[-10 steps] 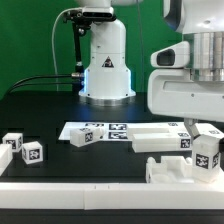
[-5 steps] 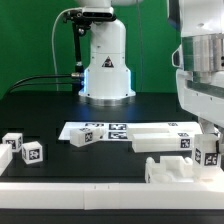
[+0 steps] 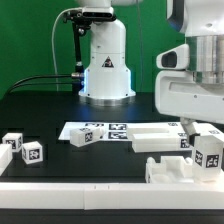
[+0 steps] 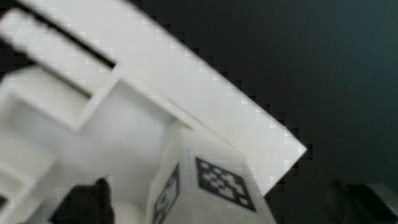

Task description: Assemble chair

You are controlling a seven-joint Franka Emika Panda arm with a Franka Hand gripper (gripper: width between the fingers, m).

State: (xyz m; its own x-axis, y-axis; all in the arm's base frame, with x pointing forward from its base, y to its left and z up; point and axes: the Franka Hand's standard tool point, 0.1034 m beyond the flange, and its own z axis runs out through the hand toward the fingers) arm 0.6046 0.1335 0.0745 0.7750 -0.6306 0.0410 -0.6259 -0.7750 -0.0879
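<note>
My gripper (image 3: 204,133) hangs at the exterior view's right, open around a white chair leg block with a black-and-white tag (image 3: 207,152), resting on another white chair piece (image 3: 178,170) near the front rail. In the blurred wrist view the tagged block (image 4: 217,185) sits between my dark fingers (image 4: 86,203), with white chair panels (image 4: 107,90) below. A flat white panel (image 3: 158,138) lies beside the tagged block. Two small tagged blocks (image 3: 12,143) (image 3: 33,152) lie at the left, and another (image 3: 85,136) rests on the marker board.
The marker board (image 3: 110,130) lies mid-table. The white arm base (image 3: 105,65) stands at the back with a black cable (image 3: 40,82) running left. A white border rail (image 3: 80,185) runs along the front edge.
The gripper swung toward the exterior view's right and has come back left and opened, letting go of the tagged block. The other pieces have not moved.
</note>
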